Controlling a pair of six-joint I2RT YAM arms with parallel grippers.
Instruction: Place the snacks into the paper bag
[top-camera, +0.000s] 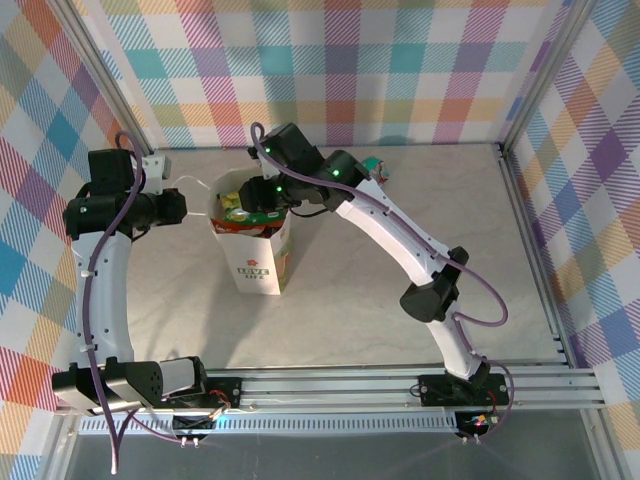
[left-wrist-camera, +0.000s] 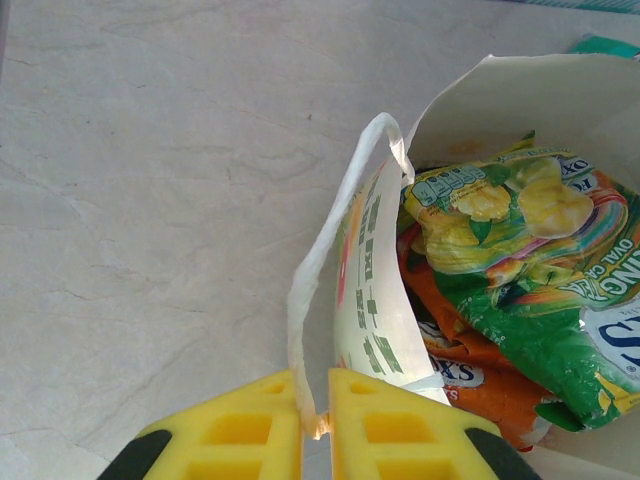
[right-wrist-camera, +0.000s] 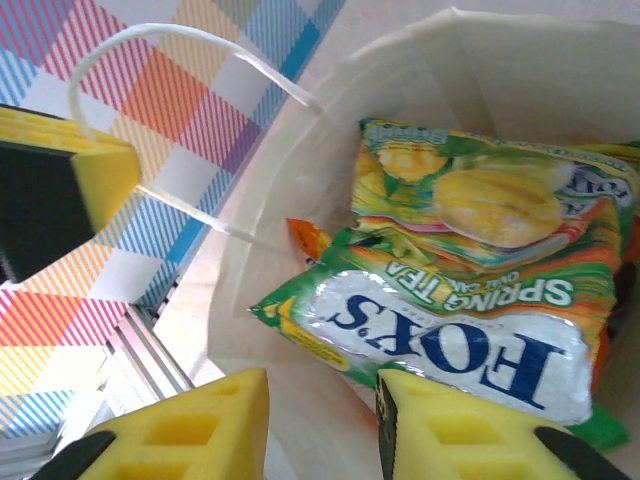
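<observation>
The white paper bag (top-camera: 256, 258) stands upright on the left part of the table with its mouth open. My left gripper (left-wrist-camera: 315, 420) is shut on the bag's white cord handle (left-wrist-camera: 322, 255), pulling it to the left side. Inside lie a green-yellow packet (left-wrist-camera: 520, 250) and orange FOX'S packets (left-wrist-camera: 470, 375). My right gripper (right-wrist-camera: 322, 420) hovers over the bag's mouth, open, with nothing between its fingers. Just beyond it a green FOX'S packet (right-wrist-camera: 450, 330) rests on another green-yellow packet (right-wrist-camera: 490, 195). A teal packet (top-camera: 372, 165) lies on the table behind the right arm.
The marble tabletop (top-camera: 380, 300) is walled by checkered panels (top-camera: 400, 70) at the back and sides. A metal rail (top-camera: 350, 385) with both arm bases runs along the near edge. The left gripper's yellow finger (right-wrist-camera: 95, 170) shows at the bag's handle (right-wrist-camera: 180, 40).
</observation>
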